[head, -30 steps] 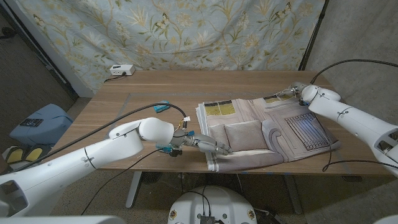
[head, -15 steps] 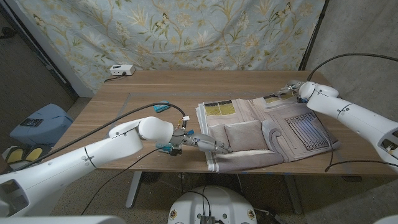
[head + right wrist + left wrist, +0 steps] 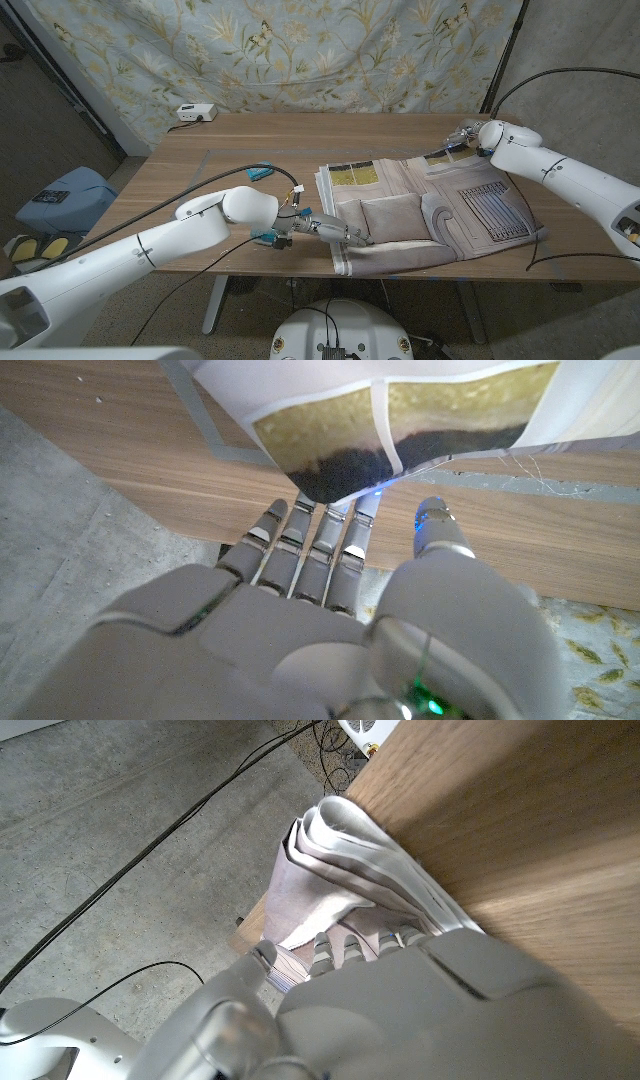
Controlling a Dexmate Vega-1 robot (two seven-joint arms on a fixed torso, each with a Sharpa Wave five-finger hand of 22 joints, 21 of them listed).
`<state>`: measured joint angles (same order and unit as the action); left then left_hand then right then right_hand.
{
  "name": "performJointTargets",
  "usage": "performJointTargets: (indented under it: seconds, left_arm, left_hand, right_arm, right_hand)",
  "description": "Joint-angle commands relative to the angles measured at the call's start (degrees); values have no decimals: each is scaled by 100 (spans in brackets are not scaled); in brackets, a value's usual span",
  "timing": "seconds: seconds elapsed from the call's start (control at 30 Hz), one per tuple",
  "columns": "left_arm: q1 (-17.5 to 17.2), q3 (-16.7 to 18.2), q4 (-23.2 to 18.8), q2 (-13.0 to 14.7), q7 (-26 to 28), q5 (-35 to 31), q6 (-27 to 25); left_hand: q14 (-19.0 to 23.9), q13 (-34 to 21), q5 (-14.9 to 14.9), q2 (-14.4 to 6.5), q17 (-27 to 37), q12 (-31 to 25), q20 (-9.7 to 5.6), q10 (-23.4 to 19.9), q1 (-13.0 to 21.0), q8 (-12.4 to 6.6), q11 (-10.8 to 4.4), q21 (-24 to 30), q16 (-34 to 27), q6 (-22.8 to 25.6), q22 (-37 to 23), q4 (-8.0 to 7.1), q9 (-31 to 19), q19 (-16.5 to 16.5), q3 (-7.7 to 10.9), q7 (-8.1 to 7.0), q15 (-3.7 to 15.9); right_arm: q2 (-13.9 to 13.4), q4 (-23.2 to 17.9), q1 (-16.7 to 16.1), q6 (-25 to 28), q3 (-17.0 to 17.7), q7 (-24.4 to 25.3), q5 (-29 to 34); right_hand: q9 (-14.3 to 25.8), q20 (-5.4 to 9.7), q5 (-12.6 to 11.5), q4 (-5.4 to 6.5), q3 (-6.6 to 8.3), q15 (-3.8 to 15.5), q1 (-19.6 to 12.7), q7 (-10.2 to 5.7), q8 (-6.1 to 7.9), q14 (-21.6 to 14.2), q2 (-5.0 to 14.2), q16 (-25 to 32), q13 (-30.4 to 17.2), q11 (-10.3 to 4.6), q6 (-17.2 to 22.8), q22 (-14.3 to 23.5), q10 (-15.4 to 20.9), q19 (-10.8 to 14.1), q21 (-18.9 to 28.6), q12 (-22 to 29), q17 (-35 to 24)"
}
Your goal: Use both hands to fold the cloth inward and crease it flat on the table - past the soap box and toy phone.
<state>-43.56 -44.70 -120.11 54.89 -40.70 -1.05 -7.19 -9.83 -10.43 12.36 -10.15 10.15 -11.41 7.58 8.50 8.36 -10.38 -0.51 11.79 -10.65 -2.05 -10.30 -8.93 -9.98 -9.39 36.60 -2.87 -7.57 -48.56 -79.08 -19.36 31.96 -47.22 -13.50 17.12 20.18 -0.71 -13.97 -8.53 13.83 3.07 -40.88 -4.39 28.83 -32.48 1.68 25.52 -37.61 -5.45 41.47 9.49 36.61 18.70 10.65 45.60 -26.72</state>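
A wooden table stands in front of a pale blue curtain printed with leaves and birds, which hangs across most of the back. A small white box sits at the table's far left corner. To the left, a dark grey wall runs down to a blue case on the floor. The floor is bare grey concrete with black cables trailing over it. The light is dim and even.
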Motion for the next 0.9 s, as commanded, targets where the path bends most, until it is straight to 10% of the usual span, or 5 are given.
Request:
performJointTargets:
  seconds: [0.03,0.47,0.9]
  left_arm:
    - [68,-21,66,-47,-31,6,-18]
    - [170,-94,97,-120,-104,-1,-139]
    - [196,-145,77,-153,-91,-1,-202]
  left_hand:
    - [-160,-1,21,-19,-4,2,69,14,-51,-8,-11,30,3,0,-21,6,-18,71,57,24,-33]
    - [-164,-2,19,-8,-7,1,74,12,-51,-3,-12,24,10,-11,-20,23,-19,64,90,-13,-37]
    - [-146,-2,18,-2,-13,-4,67,-1,-41,-2,-14,29,10,-16,-20,49,-19,85,127,-18,-36]
  right_arm:
    - [66,123,23,-50,-27,-113,158]
    - [70,432,-113,-374,38,-28,19]
    - [-15,416,-192,-533,61,-21,53]
  right_hand:
    - [46,-4,-23,13,-7,687,-46,-7,47,0,7,-39,-78,40,-82,26,-71,46,45,47,-33]
    - [121,-15,-45,-33,23,596,-133,20,71,227,-16,-268,-60,120,-405,25,-375,10,24,-50,-54]
    - [152,126,-191,-223,333,785,-1190,-126,237,-42,12,-250,137,-56,-375,18,-184,249,81,-62,-154]
